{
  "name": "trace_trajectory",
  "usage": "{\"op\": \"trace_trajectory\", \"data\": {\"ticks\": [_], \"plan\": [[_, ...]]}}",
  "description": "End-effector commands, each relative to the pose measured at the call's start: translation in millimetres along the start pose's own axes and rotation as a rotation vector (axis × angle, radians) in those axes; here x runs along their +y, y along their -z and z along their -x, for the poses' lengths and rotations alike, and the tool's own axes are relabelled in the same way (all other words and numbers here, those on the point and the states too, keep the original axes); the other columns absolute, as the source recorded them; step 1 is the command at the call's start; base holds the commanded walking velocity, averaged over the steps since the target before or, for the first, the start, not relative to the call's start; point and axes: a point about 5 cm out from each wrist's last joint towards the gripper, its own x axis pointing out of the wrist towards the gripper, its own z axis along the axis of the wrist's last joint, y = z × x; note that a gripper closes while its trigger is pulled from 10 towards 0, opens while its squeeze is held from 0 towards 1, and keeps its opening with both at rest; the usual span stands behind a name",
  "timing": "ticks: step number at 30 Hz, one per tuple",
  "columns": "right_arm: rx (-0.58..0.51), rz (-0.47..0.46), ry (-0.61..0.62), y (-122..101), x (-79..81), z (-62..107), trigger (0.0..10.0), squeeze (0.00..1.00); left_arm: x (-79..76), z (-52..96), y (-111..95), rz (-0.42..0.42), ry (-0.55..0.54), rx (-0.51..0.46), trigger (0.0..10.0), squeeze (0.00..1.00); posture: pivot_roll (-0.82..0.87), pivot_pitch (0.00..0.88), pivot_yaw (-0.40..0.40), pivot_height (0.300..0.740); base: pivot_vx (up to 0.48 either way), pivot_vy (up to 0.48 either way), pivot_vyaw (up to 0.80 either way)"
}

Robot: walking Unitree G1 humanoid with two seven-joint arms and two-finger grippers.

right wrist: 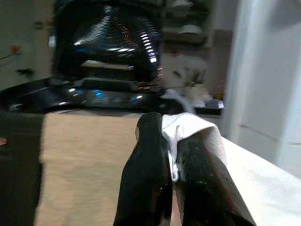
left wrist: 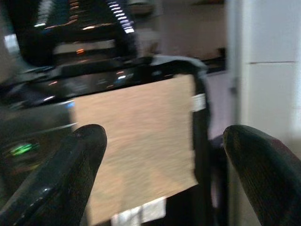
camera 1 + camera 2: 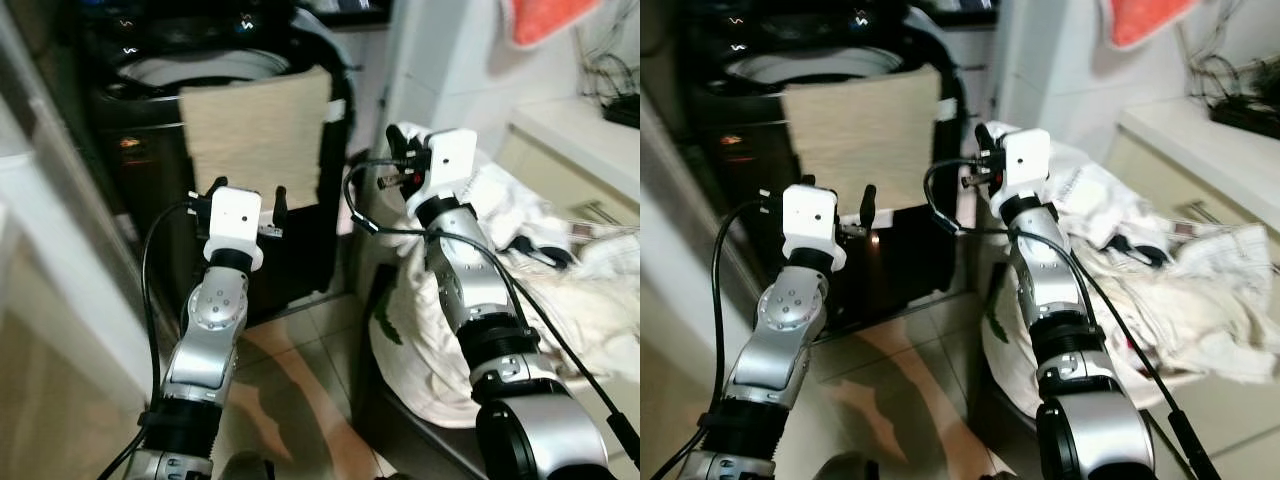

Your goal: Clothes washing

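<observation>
A black top-load washing machine (image 3: 140, 95) stands ahead at the left, with a beige cardboard sheet stuck to its front. My left gripper (image 3: 250, 188) is raised just in front of the cardboard's lower part, open and holding nothing; in the left wrist view the cardboard (image 2: 136, 141) shows between its spread fingers (image 2: 70, 174). To the right, my right gripper (image 3: 398, 145) is shut on a white cloth (image 1: 190, 125), which hangs from it (image 3: 420, 310) down to a heap of white laundry (image 3: 570, 290).
A pale wall panel (image 3: 40, 260) runs close along my left. A white counter (image 3: 580, 130) lies behind the laundry heap, and an orange cloth (image 3: 545, 20) hangs above it. Tiled floor (image 3: 300, 350) lies between my arms, below the machine.
</observation>
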Motion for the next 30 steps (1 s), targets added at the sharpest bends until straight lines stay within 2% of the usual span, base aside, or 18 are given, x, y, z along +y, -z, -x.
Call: {"op": "trace_trajectory", "data": {"ticks": [1,10,17,21,30], "plan": [[-0.003,0.001,-0.005,-0.6,0.9,0.1,0.0,0.0,1.9,-0.5,-2.5,-0.005,-0.022,0.0,10.0,0.0,-0.03,0.0,-0.046,0.74,0.0,0.0,0.8],[0.012,-0.027,0.009,4.8,-0.4,4.2,0.0,0.0,-0.1,0.8,-1.6,-0.015,-0.01,0.008,10.0,0.0,-0.03,0.0,-0.042,0.74,0.0,0.0,0.8],[0.038,0.013,0.025,10.8,-2.7,7.8,0.0,0.0,-4.1,0.7,-3.3,-0.021,0.013,-0.001,10.0,0.0,-0.03,0.0,-0.034,0.74,0.0,0.0,0.0],[0.036,0.017,0.029,12.1,-2.1,9.4,0.0,0.0,-7.8,1.3,-7.5,0.003,0.064,-0.03,10.0,0.0,-0.03,0.0,-0.032,0.74,0.0,0.0,0.0],[-0.009,0.044,0.013,4.8,1.5,7.1,0.0,0.0,-8.4,0.4,-10.8,0.005,0.072,-0.052,10.0,0.0,-0.04,0.0,-0.031,0.74,0.456,0.0,0.0]]}}
